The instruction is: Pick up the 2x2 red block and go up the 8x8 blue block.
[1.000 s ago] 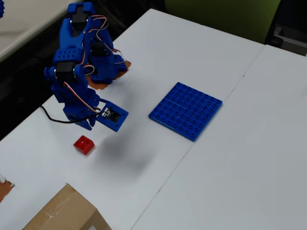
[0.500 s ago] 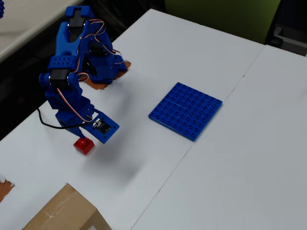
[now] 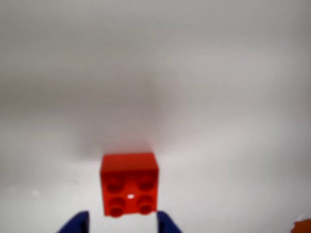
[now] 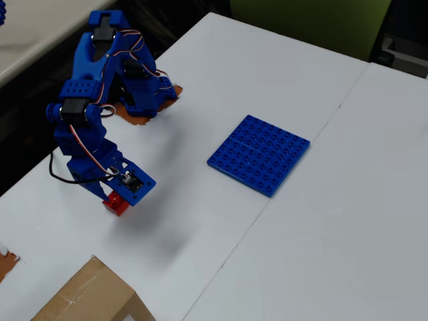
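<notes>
The small red 2x2 brick (image 3: 129, 184) lies studs-up on the white table, just in front of my blue fingertips (image 3: 77, 222). My gripper (image 3: 124, 222) is open, one finger on each side of the brick's near end; the right finger is close to its edge and a small gap shows on the left. In the overhead view the gripper (image 4: 122, 194) is lowered over the red brick (image 4: 115, 204) at the left of the table. The flat blue 8x8 plate (image 4: 259, 154) lies well to the right, near the table's middle.
The arm's base (image 4: 137, 93) stands on an orange patch at the back left. A cardboard box (image 4: 87, 297) sits at the front edge. A seam (image 4: 267, 200) between two white boards runs by the plate. An orange scrap (image 3: 303, 225) shows at the wrist view's corner.
</notes>
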Tool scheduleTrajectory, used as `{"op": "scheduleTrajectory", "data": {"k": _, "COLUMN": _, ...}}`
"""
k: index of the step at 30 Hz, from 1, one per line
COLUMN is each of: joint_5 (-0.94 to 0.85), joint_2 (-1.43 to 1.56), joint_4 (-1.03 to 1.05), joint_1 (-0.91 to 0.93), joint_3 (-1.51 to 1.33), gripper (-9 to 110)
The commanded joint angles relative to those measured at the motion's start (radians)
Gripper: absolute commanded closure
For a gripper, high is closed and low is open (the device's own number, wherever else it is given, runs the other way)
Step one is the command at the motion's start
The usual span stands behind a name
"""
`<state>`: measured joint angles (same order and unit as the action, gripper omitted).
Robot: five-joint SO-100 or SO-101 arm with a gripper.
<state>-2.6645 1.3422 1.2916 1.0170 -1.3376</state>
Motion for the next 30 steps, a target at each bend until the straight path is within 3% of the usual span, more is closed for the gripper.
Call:
{"op": "scheduleTrajectory", "data": {"k": 1, "joint_5": -0.012, "joint_2": 0.0, "joint_4": -0.009, "joint_1": 0.009, "joint_3": 0.052, "gripper": 81}}
{"op": "scheduleTrajectory", "data": {"k": 14, "joint_5": -0.026, "joint_2": -0.064, "joint_4": -0.074, "joint_1": 0.018, "joint_3": 0.06, "gripper": 75}}
{"op": "scheduleTrajectory", "data": {"k": 30, "joint_5": -0.026, "joint_2": -0.114, "joint_4": -0.089, "joint_1": 0.02, "joint_3": 0.054, "gripper": 76}}
